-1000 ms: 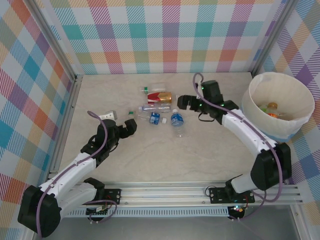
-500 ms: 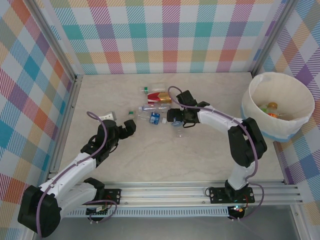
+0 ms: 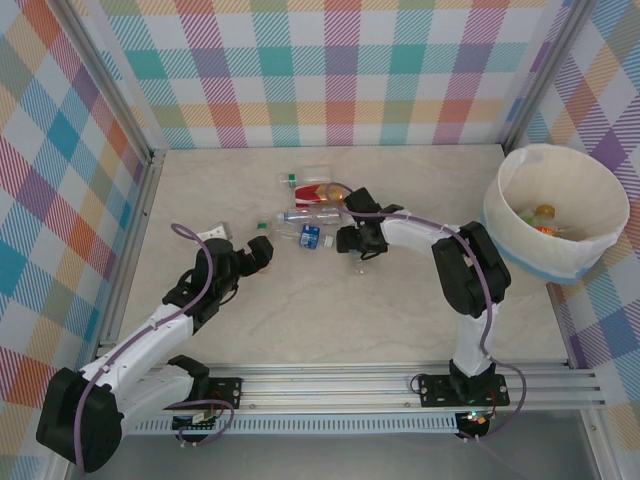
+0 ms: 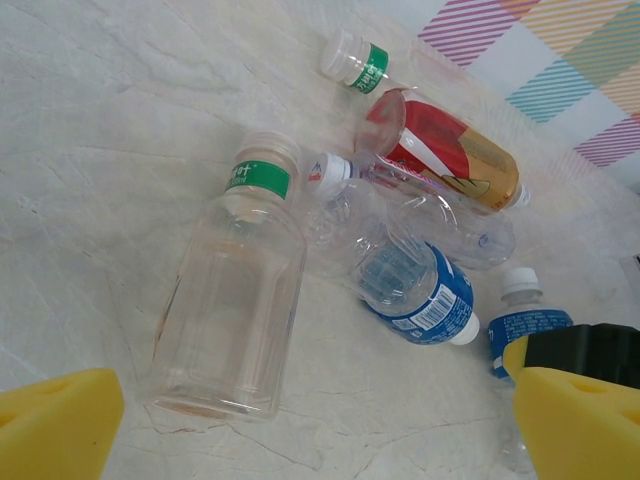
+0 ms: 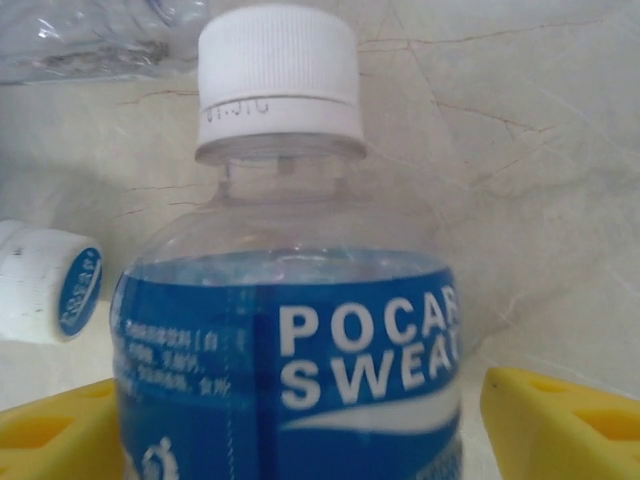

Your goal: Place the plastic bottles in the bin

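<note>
One big round white bin (image 3: 560,190), cream-lined and blue-banded, well apart from both sets of fingers. Left gripper (image 3: 250,250) spread wide; ahead, between its yellow pads (image 4: 55,425), a green-banded clear bottle (image 4: 232,320) lying flat, cap pointing away. Right gripper (image 3: 351,240) astride a blue-labelled bottle (image 5: 290,330), smooth clear plastic, white cap away from the fingers, label reading "POCARI SWEA"; clamped or merely close, hard to tell.
</note>
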